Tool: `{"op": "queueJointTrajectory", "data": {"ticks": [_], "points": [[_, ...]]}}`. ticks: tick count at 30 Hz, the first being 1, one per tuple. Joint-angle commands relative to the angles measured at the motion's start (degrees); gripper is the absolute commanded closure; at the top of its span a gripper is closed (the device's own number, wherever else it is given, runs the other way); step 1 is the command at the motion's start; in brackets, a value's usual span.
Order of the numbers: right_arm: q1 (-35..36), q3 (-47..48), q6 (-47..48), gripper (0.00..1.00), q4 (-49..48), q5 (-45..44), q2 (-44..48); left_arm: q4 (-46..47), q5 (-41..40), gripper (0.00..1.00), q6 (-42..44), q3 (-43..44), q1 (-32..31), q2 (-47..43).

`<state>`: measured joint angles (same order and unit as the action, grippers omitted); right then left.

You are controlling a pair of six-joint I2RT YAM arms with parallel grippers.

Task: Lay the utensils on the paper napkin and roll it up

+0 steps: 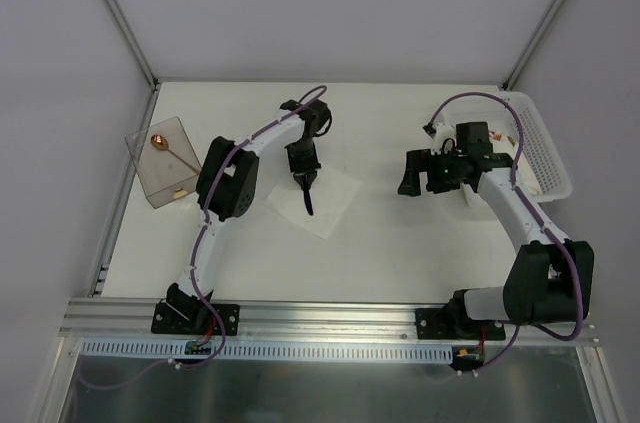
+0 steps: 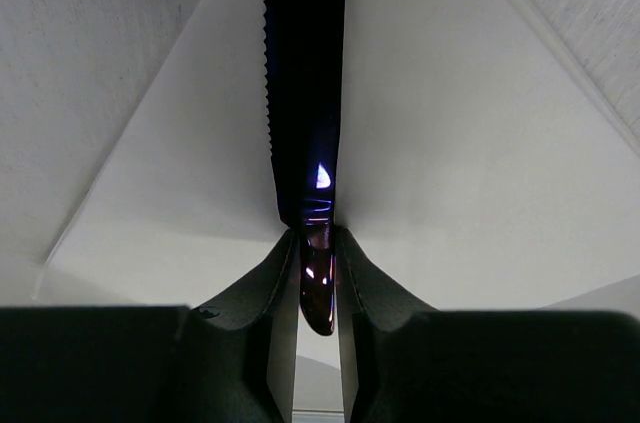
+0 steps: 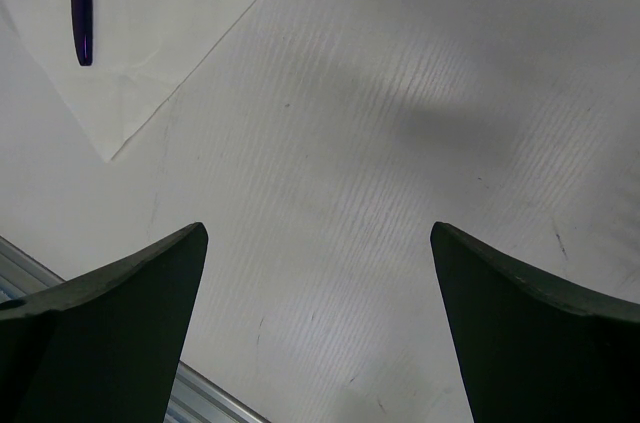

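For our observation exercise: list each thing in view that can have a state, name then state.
Dark purple serrated knife: gripped at its handle end, above the napkin.
White square paper napkin: flat, unrolled.
Left tool: shut on the knife.
Right tool: open, empty.
Clear smoky plastic container: holds a copper-coloured spoon.

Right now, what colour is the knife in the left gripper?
Dark purple knife; best seen in left wrist view.
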<state>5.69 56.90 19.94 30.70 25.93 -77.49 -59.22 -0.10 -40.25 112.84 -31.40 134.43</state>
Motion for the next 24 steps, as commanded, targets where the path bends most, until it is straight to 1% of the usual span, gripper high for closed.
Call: {"op": "queueJointTrajectory", "data": {"ticks": [1, 5, 8, 9, 12, 13, 17, 20, 21, 22, 24], "points": [[-0.42, 2.51, -0.61, 0.01, 0.42, 0.61, -0.03, -1.25, -0.08, 0.83, 1.31, -1.74, 0.55, -1.36], [-0.42, 2.6, -0.52, 0.01, 0.5, 0.87, -0.11, -1.25, -0.08, 0.78, 1.75, -1.83, 0.55, -1.98], [-0.42, 2.6, -0.52, 0.01, 0.42, 1.05, -0.11, -1.25, -0.08, 0.72, 2.19, -1.74, 0.46, -2.33], [-0.42, 2.6, -0.52, 0.01, 0.42, 0.96, -0.11, -1.16, -0.08, 0.67, 2.19, -1.74, 0.46, -2.42], [-0.42, 2.51, -0.52, 0.01, 0.5, 0.87, -0.11, -1.25, -0.08, 0.63, 2.28, -1.66, 0.55, -2.51], [-0.42, 2.51, -0.52, 0.01, 0.42, 0.87, -0.03, -1.16, 1.31, 0.62, 2.28, -1.48, 0.46, -2.77], [-0.51, 2.51, -0.52, 0.01, 0.42, 0.96, -0.11, -1.25, 1.07, 0.61, 2.02, -0.69, 0.46, -4.7], [-0.42, 2.6, -0.61, 0.01, 0.42, 1.05, -0.2, -1.16, 0.45, 0.6, 1.84, 0.8, 0.46, -9.35], [-0.42, 2.6, -0.61, 0.01, 0.42, 1.05, -0.2, -1.16, -1.55, 0.59, 1.93, 1.33, 0.46, -10.93], [-0.42, 2.6, -0.61, 0.01, 0.42, 1.05, -0.29, -1.16, -2.35, 0.57, 2.45, 1.77, 0.55, -14.43], [-0.42, 2.6, -0.61, 0.01, 0.5, 0.87, -0.11, -1.16, -5.16, 0.4, 2.89, 2.48, 1.07, -18.31]]}}
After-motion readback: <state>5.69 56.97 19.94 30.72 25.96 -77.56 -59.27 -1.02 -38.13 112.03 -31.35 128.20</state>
